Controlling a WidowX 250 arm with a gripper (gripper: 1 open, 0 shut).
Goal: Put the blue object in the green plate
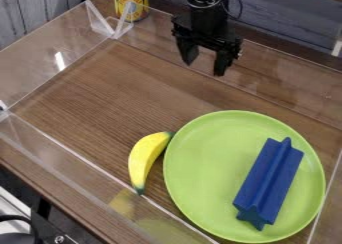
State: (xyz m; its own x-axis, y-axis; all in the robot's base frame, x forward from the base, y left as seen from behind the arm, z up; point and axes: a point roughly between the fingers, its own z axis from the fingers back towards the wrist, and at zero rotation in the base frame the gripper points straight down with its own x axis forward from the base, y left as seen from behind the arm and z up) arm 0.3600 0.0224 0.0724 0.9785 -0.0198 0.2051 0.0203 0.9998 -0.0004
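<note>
Overhead-oblique view of a wooden tabletop [94, 108] enclosed by clear plastic walls. The green plate [201, 168], taken here as the landmark, lies flat at the near right of the tabletop. The blue block [269, 181] rests wholly on the plate, on its right half, lying lengthwise from the plate's near rim toward its far right side, ridge uppermost. A yellow banana [146, 158] lies on the wood just beside the plate's left rim, its stem end pointing toward the viewer; whether it touches the rim cannot be told. The black pincer [207, 60] hangs well beyond the plate's far edge, pointing steeply down, its fingers spread apart with nothing between them and clear of the block. A yellow can [128, 2] with a printed label stands farther off still, beyond the plate and to the left of the pincer, outside the far wall.
</note>
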